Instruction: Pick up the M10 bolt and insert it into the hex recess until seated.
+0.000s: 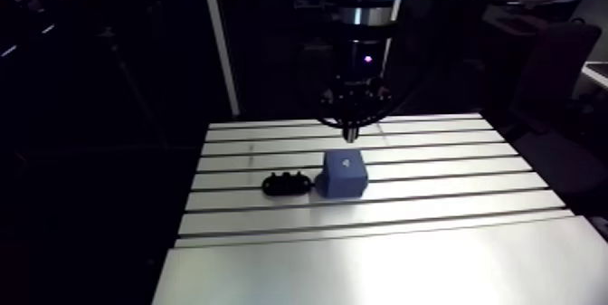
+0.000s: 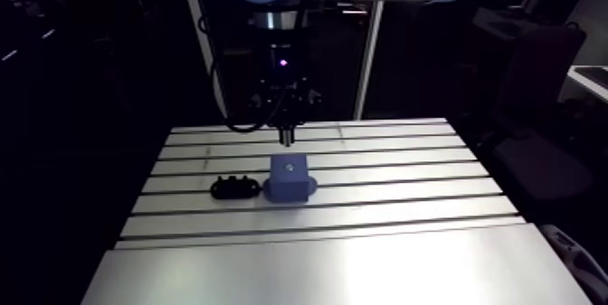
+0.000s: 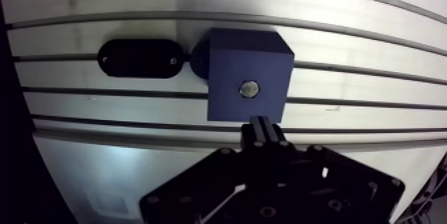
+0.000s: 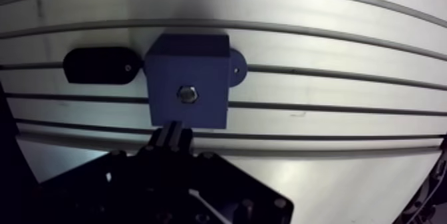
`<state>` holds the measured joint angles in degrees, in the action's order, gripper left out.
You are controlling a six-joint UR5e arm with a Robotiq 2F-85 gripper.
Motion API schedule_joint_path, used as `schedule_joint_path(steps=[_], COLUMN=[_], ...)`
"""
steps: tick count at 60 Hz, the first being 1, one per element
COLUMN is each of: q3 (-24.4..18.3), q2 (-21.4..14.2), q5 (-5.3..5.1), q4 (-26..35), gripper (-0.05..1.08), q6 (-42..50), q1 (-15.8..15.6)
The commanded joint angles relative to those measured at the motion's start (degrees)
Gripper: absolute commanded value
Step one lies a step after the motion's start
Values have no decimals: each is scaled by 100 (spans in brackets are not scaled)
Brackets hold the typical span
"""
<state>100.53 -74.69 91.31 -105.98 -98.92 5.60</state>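
Blue block (image 1: 344, 175) sits near the middle of the arm view, on a silver table (image 1: 362, 263) with long grooves running from side to side. Just left of the block lies a small black holder (image 1: 287, 183), flat on the table and very close to the block. A shiny bolt (image 3: 249, 89) is in the hole on the top face of the block, and only its small round silver head shows. I cannot tell how deep it goes. The claw (image 3: 263, 128) comes down from the top middle of the arm view and hangs over the block without touching it. In the wrist view its two fingers are pressed together with nothing between them, and the bolt lies just ahead of the tips. The block has small round ears at its base, one on each side.
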Motion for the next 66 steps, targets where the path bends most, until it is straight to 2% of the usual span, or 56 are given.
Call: schedule_joint_path(steps=[1,2,3,6,11,15,18,26,38,42,49,66], q3=[-133,-133,-149,-144,-159,-177,-203,-246,-436,-651,-891,-1383], q2=[-169,-169,-187,-214,-233,-242,-250,-386,-596,-654,-734,-751], q5=[29,29,39,9,-19,-5,62,67,0,-20,-38,-12], q4=[278,278,306,293,293,284,292,267,382,721,924,1511], gripper=[42,42,6,1,0,0,0,0,1,0,0,1], q6=[1,1,7,24,26,41,83,137,197,288,290,290], q1=[-22,-22,-23,-23,-31,-25,-24,-23,-23,-40,-107,-191])
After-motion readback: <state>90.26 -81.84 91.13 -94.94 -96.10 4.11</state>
